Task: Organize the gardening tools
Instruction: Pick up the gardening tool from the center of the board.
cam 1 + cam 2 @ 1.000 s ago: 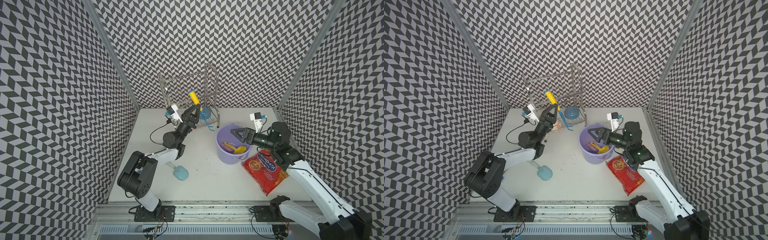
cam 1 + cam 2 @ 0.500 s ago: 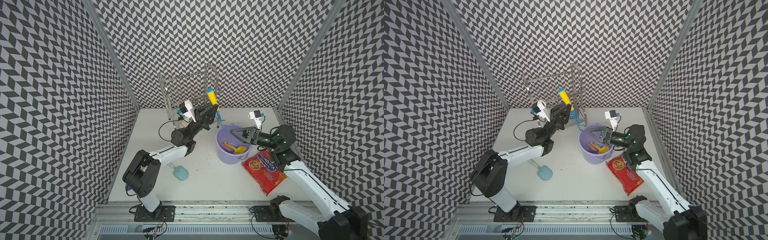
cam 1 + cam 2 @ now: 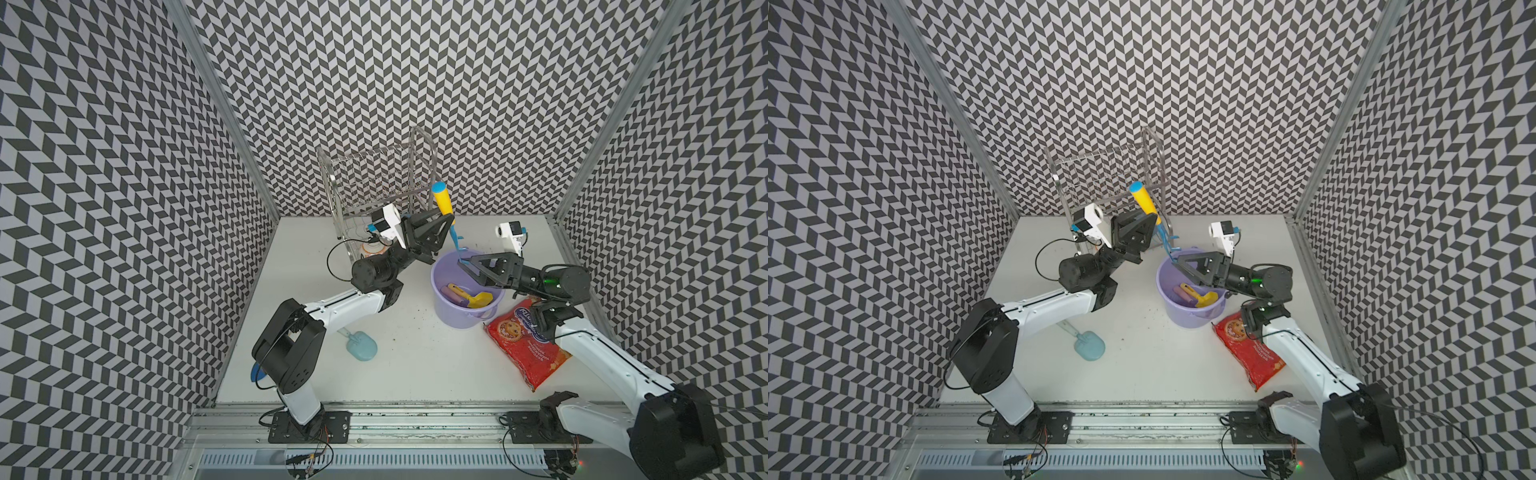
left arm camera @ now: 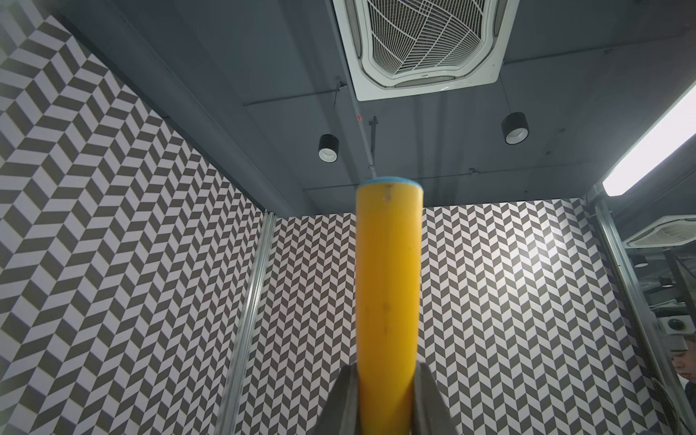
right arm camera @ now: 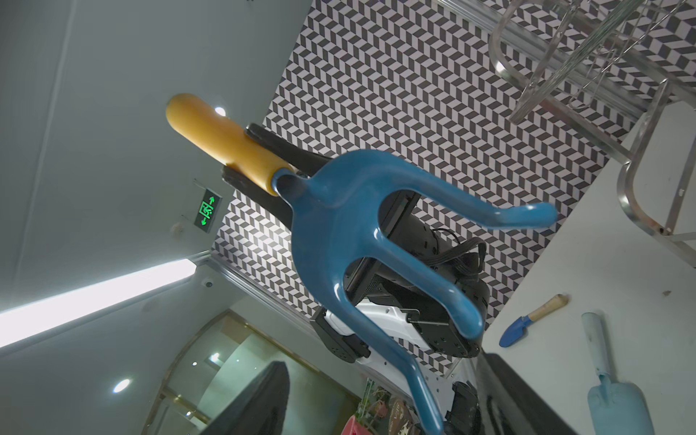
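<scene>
- Since the earlier frames, the blue three-pronged fork [image 3: 441, 199] [image 3: 1142, 199] has been carried from in front of the wire rack [image 3: 374, 178] over to the far rim of the lavender bucket [image 3: 457, 320] [image 3: 1183, 318].
- Left gripper [image 3: 446, 216] [image 3: 1152, 216] [image 4: 386, 399] – clamped tight on the lower part of the fork's yellow handle. The handle is tilted upward and the prongs are hung over the bucket's far rim.
- Left arm – stretched forward and raised, with its wrist just beside the bucket.
- Right gripper [image 3: 467, 270] [image 3: 1183, 272] [image 5: 391, 406] – held above the bucket's mouth with its jaws spread wide. One prong is seen between its fingers [image 5: 256, 399], and no contact can be made out.
- Right arm – reached in level across the bucket from the side of the red snack bag [image 3: 528, 345].
- Purple scoop with pink handle [image 3: 455, 293] [image 3: 1183, 291] and all-yellow scoop [image 3: 480, 299] [image 3: 1206, 299] – laid inside the bucket.
- Pale-blue trowel [image 3: 361, 345] [image 3: 1088, 345] [image 5: 614, 399] – left flat on the table, well apart from the bucket, under the left arm.
</scene>
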Motion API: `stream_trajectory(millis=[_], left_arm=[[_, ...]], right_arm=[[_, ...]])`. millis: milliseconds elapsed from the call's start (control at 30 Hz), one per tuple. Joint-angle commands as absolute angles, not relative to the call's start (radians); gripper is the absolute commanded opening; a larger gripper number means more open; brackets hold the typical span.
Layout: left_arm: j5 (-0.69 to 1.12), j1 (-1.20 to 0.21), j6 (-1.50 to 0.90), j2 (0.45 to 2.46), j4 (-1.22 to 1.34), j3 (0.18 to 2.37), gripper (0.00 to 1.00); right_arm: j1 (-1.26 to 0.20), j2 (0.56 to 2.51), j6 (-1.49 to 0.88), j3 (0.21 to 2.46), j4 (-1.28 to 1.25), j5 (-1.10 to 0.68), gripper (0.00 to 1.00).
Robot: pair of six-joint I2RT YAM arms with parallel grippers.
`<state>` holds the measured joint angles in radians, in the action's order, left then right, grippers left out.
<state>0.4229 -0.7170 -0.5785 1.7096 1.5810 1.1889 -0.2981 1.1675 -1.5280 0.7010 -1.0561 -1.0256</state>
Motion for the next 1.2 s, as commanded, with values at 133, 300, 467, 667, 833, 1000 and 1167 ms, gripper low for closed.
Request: stream_trajectory(millis=[133, 300, 467, 667, 833, 1000, 1167], left_arm=[[0.445, -0.753, -0.522, 1.743, 1.849, 1.269, 0.0], [0.442, -0.771, -0.501, 1.753, 1.849, 1.274, 0.0], [0.438, -0.774, -0.497, 1.747, 1.85, 1.268, 0.0], [0.434, -0.774, -0.499, 1.734, 1.848, 1.249, 0.07], [0.418, -0.773, -0.485, 1.715, 1.849, 1.22, 0.31], [0.402, -0.762, -0.497, 1.703, 1.839, 1.201, 0.85], [0.364, -0.734, -0.507, 1.655, 1.773, 1.159, 1.0]], right_arm=[[-0.302, 1.235, -1.75, 0.695, -1.459, -0.989, 0.75], [-0.304, 1.262, -1.845, 0.691, -1.627, -0.923, 0.58], [-0.304, 1.274, -1.874, 0.684, -1.689, -0.874, 0.31], [-0.301, 1.242, -1.799, 0.68, -1.593, -0.868, 0.0], [-0.294, 1.154, -1.621, 0.696, -1.334, -0.88, 0.0], [-0.284, 1.062, -1.39, 0.741, -0.993, -0.872, 0.0], [-0.273, 1.008, -1.187, 0.797, -0.665, -0.848, 0.0]])
